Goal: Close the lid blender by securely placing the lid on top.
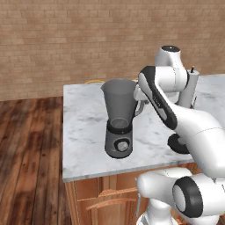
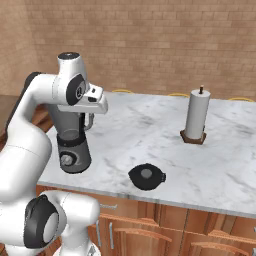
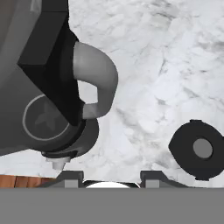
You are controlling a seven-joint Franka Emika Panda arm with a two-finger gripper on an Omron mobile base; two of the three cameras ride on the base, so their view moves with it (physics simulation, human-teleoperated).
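- While the arm reaches out over the desk (image 1: 88, 132), its claw (image 3: 111, 176) hangs high beside the blender (image 1: 118, 117), close to the jar's side handle (image 3: 97, 78); the two dark fingertips (image 3: 70, 176) stand well apart with nothing between them.
- Blender: upright near the front edge of the white marble desk, jar open at the top, round base with its front knob (image 1: 121, 145) facing the room.
- Lid (image 2: 146, 176): a flat black disc with a grey centre cap, lying on the bare marble well apart from the blender, toward the arm's right and close to the front edge. Seen from the hand, the lid (image 3: 197, 149) sits apart from the jar's handle.
- White cylinder (image 2: 196, 116): upright on a brown foot further back on the desk, a dark knob on top.
- Wooden cabinet fronts (image 2: 165, 230) below the desk; brick wall (image 1: 66, 39) behind.
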